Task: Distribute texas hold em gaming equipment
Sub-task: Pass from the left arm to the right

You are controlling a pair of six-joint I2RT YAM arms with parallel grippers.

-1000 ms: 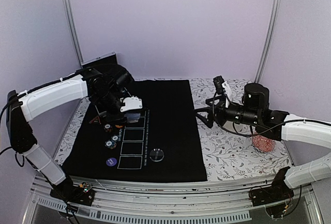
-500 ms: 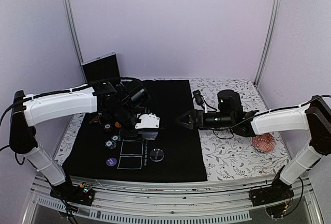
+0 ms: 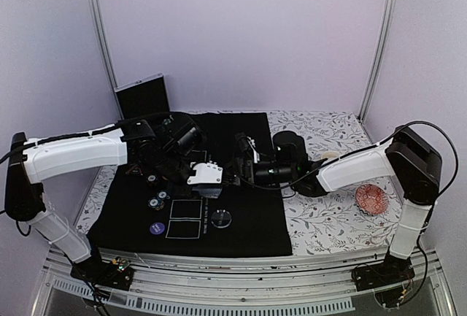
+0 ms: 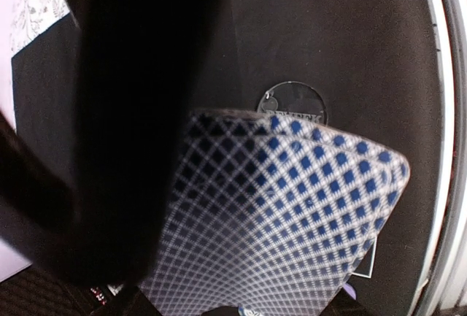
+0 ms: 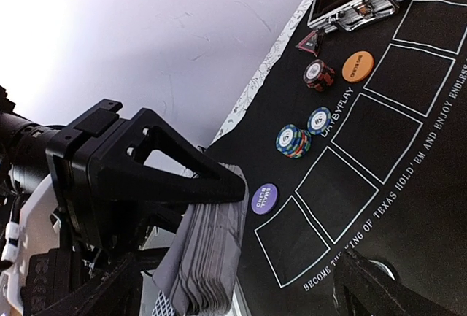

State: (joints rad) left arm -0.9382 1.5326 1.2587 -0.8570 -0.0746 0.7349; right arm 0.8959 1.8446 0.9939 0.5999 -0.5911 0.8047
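- Left pincer (image 3: 198, 177): clamped on the deck (image 3: 206, 175), which it holds up off the black mat (image 3: 248, 221), over the mat's middle and just right of the printed card boxes
- Left wrist view: the deck's (image 4: 292, 214) lattice back fills the lower middle of the frame; a dark finger (image 4: 124, 126) crosses its left side; the clear disc (image 4: 292, 104) lies on the mat beyond it
- Right pincer (image 5: 292, 225): fingers wide apart, nothing between them gripped
- The relation that counts: the deck lies to the left of my right pincer, just beside its tips, so the reach is leftward across the mat
- Right wrist view: the deck (image 5: 211, 257) shows edge-on, the card edges a grey stack right under the upper finger (image 5: 168, 177); touching or a hair apart, I cannot tell
- Long axis: from above the deck looks to run left to right, one short end toward the right pincer; judgement only, the view is small
- Both arms meet at the deck; the left carries it, the right is free to take from it
- Judged next: close the right fingers on the top card or cards, then draw away to the right
- Risk: pinching too deep and lifting several cards
- On the mat near its left edge: chip stacks (image 5: 293, 141), purple disc (image 5: 264, 198), orange disc (image 5: 357, 66), all well apart from both pincers
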